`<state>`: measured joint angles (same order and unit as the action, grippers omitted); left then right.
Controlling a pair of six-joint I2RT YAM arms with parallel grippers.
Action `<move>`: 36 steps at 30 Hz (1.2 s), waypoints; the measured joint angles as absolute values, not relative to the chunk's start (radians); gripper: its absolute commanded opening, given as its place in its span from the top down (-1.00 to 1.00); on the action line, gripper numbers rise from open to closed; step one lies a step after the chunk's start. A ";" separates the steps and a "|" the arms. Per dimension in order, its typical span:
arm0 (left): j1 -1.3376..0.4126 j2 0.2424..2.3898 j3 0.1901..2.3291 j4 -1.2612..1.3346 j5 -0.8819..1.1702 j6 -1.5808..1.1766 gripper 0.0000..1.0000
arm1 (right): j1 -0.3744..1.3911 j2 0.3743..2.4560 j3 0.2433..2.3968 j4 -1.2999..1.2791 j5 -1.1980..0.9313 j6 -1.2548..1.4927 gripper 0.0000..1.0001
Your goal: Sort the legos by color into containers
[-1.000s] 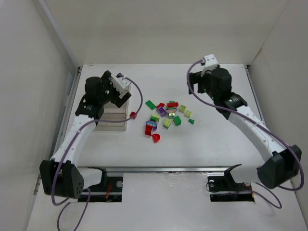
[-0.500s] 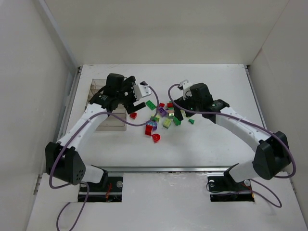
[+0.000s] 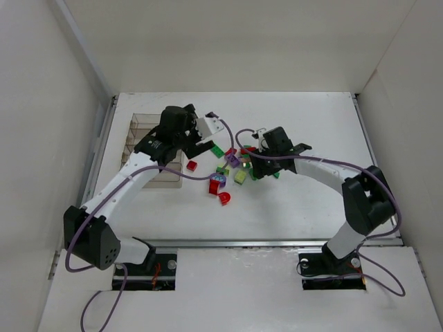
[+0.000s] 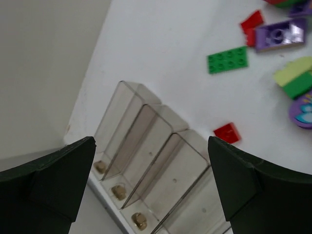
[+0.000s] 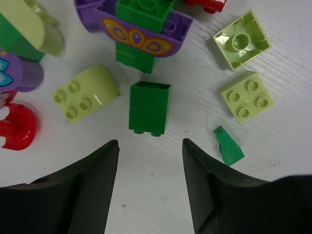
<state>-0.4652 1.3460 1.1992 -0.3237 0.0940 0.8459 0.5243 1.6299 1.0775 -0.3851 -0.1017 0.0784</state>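
Observation:
The legos (image 3: 232, 166) lie in a loose pile at mid-table: red, dark green, yellow-green and purple. My right gripper (image 5: 150, 144) hangs low over the pile's right side, open, with nothing between its fingers. A dark green brick (image 5: 149, 107) lies just ahead of its fingertips. In the top view the right gripper (image 3: 256, 164) covers part of the pile. My left gripper (image 4: 151, 146) stands wide open and empty just right of the clear containers (image 4: 146, 161), whose rows hold no bricks that I can see. A lone red brick (image 4: 226, 132) lies beside the box.
Around the dark green brick lie yellow-green bricks (image 5: 86, 92) (image 5: 246, 96), a small green wedge (image 5: 228, 146) and a purple butterfly piece (image 5: 141, 36). A flat green plate (image 4: 227, 59) lies beyond the box. White walls enclose the table on three sides.
The right arm swung left and down onto the pile, and its jaws narrowed. The left gripper moved right from over the box toward the pile, still wide open.

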 measured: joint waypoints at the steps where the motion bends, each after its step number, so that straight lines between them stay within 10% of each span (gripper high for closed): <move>1: -0.466 1.342 1.198 -0.291 0.051 0.833 -1.00 | 0.524 1.647 1.079 -0.387 -0.101 0.082 -0.21; 14: -0.484 1.321 1.122 -0.228 -0.134 0.587 -1.00 | 0.519 1.788 1.153 -0.382 -0.094 0.094 -0.14; 25: -0.484 1.321 1.106 -0.216 -0.178 0.559 -0.94 | 0.519 1.819 1.171 -0.382 -0.111 0.068 1.00; 36: -0.484 1.321 1.108 -0.204 0.054 0.623 -0.73 | 0.477 1.584 1.216 -0.522 -0.288 -0.061 1.00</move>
<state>-0.4843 1.3212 1.1080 -0.2039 0.0536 0.6228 0.4770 1.5837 1.2156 -0.5217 -0.2878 -0.0608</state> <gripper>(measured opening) 0.893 0.436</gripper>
